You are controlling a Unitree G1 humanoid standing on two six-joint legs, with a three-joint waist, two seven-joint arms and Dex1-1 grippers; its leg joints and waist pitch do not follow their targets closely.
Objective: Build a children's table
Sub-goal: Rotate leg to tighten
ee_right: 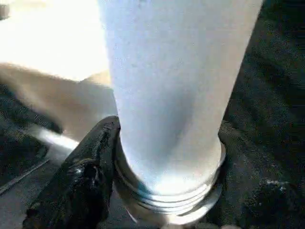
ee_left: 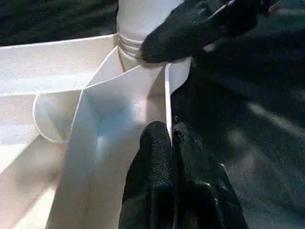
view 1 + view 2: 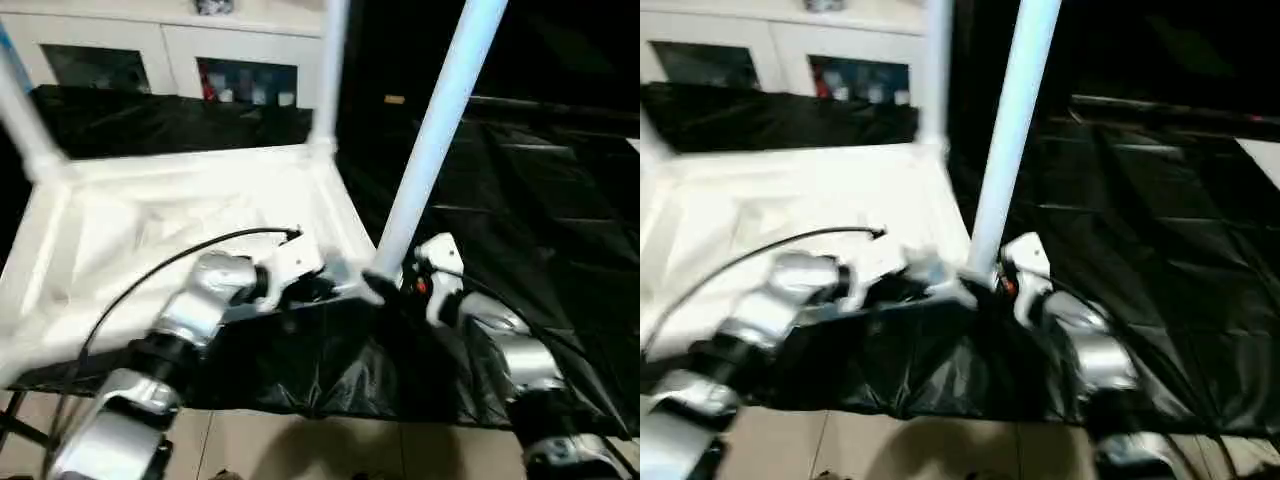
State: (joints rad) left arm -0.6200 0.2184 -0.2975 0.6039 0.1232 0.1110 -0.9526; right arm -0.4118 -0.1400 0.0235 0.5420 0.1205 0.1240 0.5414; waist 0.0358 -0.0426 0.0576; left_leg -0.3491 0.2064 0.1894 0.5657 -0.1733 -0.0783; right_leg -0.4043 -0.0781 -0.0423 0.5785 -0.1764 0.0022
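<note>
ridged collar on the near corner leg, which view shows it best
The right wrist view: the ridged collar sits close up, its rings plain, between the right pincer's fingers. The left wrist view shows it partly behind a black finger; the eye views show it small.

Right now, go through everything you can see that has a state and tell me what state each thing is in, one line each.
Table top: upside down on the black sheet, ribbed underside up.
Near corner leg: upright, ridged collar at the corner socket, right gripper closed around its base.
Far corner leg: standing in its socket.
Far left leg: standing in its socket.
Left gripper: shut, pinching the top's rim wall.
</note>
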